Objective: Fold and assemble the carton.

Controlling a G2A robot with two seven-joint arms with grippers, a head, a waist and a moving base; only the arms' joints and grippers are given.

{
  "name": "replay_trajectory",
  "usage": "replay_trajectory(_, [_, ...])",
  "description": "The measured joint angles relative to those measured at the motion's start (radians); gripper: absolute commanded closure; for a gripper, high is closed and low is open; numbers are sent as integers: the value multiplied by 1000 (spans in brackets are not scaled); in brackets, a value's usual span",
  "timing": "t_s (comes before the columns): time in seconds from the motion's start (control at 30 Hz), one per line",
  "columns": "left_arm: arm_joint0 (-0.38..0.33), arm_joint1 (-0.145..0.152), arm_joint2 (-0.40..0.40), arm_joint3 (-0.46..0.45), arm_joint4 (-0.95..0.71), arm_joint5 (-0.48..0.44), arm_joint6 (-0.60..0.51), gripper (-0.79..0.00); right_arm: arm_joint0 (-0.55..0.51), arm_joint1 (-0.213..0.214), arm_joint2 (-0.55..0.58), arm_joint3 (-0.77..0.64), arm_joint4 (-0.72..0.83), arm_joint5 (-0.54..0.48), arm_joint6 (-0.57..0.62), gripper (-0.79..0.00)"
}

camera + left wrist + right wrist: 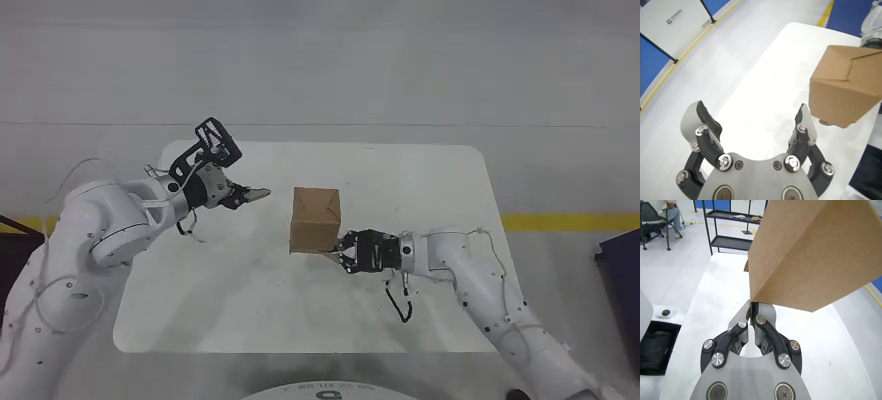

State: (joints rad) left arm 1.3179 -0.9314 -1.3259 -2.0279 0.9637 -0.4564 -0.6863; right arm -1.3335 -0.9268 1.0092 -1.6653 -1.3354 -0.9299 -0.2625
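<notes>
Right gripper (753,308) is clamped nearly closed on a thin cardboard edge at the carton's (810,256) lower corner; I see only a sliver of gap between the pads. From the top, that gripper (338,253) sits at the carton's (315,220) near right corner, about mid-table (420,310).

The carton is box-shaped and tilted. In the left wrist view the carton's (844,85) upward face has its flaps folded in, with a seam across it. I can't tell if its bottom edge touches the table (762,79) or hangs just above it.

Left gripper (751,108) is spread wide and holds nothing. It hangs over the table on the carton's left side, close but not touching; the top view shows the left gripper (256,193) pointing at the carton.
</notes>
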Motion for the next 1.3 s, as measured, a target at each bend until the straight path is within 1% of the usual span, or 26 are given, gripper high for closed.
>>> replay_trajectory(0.1, [53,5,-27,-24,38,17,2,-785,-11,-4,-6,38,44,-14,-62,0])
replay_trajectory(0.17, [81,8,-44,-38,59,24,-3,-785,-13,-7,-18,62,83,-31,-55,0])
replay_trajectory(0.27, [125,12,-73,-63,100,28,-11,-785,-8,-16,-45,94,184,-55,-9,0])
replay_trajectory(0.33, [154,14,-90,-76,112,31,-10,-785,-3,-22,-66,125,278,-67,42,0])
replay_trajectory(0.4, [176,16,-105,-86,114,34,-8,-785,10,-27,-90,152,392,-63,130,0])
replay_trajectory(0.47, [185,16,-110,-92,115,31,-6,-785,17,-28,-96,155,454,-54,205,0])
replay_trajectory(0.5, [186,16,-110,-92,115,30,-5,-785,17,-27,-96,155,458,-53,222,0])
replay_trajectory(0.6, [185,16,-109,-92,115,30,-5,-785,17,-27,-95,154,441,-54,182,0])
replay_trajectory(0.8, [185,16,-109,-92,115,30,-5,-785,14,-28,-94,151,453,-54,172,0])
replay_trajectory(0.87, [185,16,-109,-92,115,30,-5,-785,17,-30,-89,157,512,-68,161,0])
replay_trajectory(0.93, [185,16,-109,-92,115,30,-5,-785,33,-30,-87,176,617,-75,199,0])
replay_trajectory(0.97, [185,16,-109,-92,115,30,-5,-785,41,-30,-93,186,674,-77,229,0])
replay_trajectory(1.07, [185,16,-109,-92,115,30,-5,-785,79,-25,-137,204,883,-38,413,0])
replay_trajectory(1.17, [185,16,-109,-92,115,30,-5,-785,134,-12,-195,182,1134,69,730,0])
replay_trajectory(1.2, [185,16,-109,-92,115,30,-5,-785,157,-4,-208,163,1231,123,865,0])
replay_trajectory(1.3, [185,16,-109,-92,115,30,-5,-785,183,14,-203,119,1421,223,1147,0])
